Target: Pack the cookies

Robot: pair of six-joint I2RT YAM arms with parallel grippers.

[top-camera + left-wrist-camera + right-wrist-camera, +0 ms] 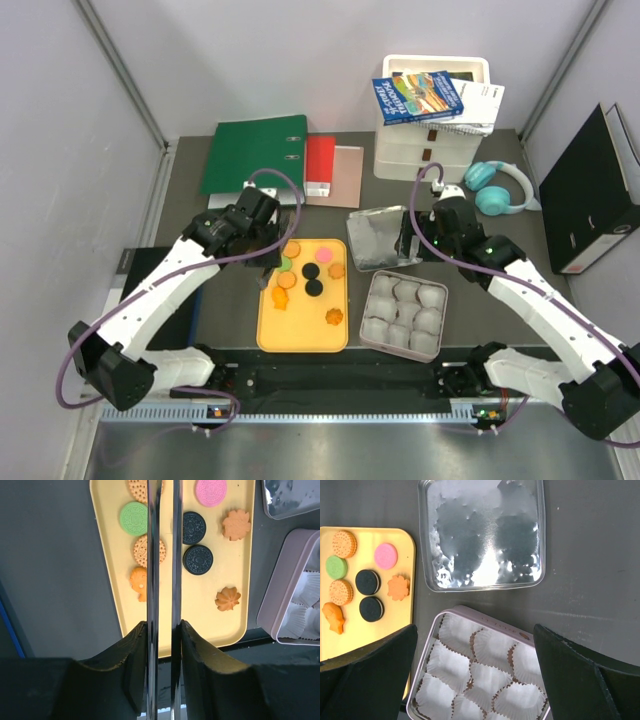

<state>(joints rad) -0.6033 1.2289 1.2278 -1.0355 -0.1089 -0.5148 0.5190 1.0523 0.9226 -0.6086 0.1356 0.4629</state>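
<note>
The cookies lie on a yellow tray (300, 340): a pink one (210, 491), a green one (133, 518), two black ones (198, 559) and several orange round and flower-shaped ones (228, 598). My left gripper (162, 622) is shut on metal tongs (153, 555), whose two blades reach out above the tray's left half; in the top view it (266, 258) hovers at the tray's far left corner. My right gripper (475, 627) is open and empty near a lilac tin (485, 615) filled with empty white paper cups. The tin (366, 300) sits right of the tray.
The tin's shiny lid (482, 535) lies on the table behind the tin. At the back are a green binder (255, 152), a red notebook (320, 165), a white drawer unit (432, 130) with books, teal headphones (497, 187) and a black binder (590, 190).
</note>
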